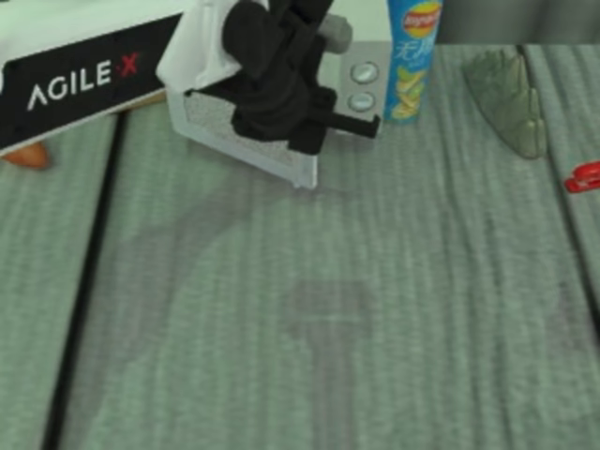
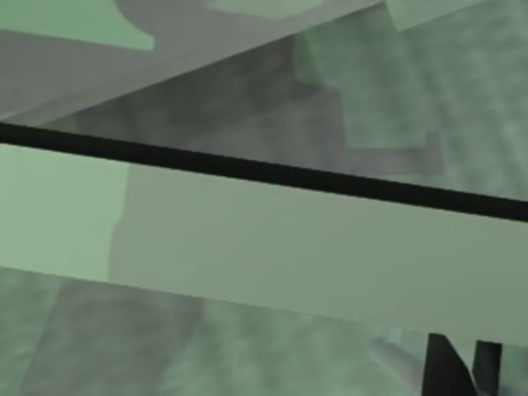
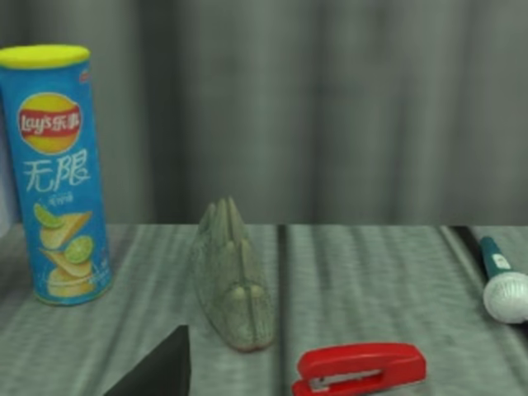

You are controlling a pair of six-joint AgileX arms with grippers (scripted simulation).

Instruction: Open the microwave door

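The white microwave (image 1: 361, 42), with two silver knobs (image 1: 363, 84), stands at the table's back centre. The microwave door (image 1: 248, 141), white with a grey mesh window, is swung partly outward, its free edge toward the table's front. My left gripper (image 1: 352, 122) reaches over the door's free end beside the knobs. In the left wrist view its two dark fingers (image 2: 450, 371) stand close together against a pale panel (image 2: 289, 247). My left gripper (image 2: 470, 371) is shut beside the door. Only a dark corner of my right gripper (image 3: 161, 375) shows; it is outside the top view.
A blue crisp can (image 1: 412, 56) (image 3: 58, 173) stands right of the microwave. At the right are a grey-green ridged object (image 1: 511, 103) (image 3: 235, 280), a red stapler (image 1: 583, 176) (image 3: 359, 370) and a teal-handled microphone (image 3: 502, 285). An orange item (image 1: 26, 157) lies at the left edge.
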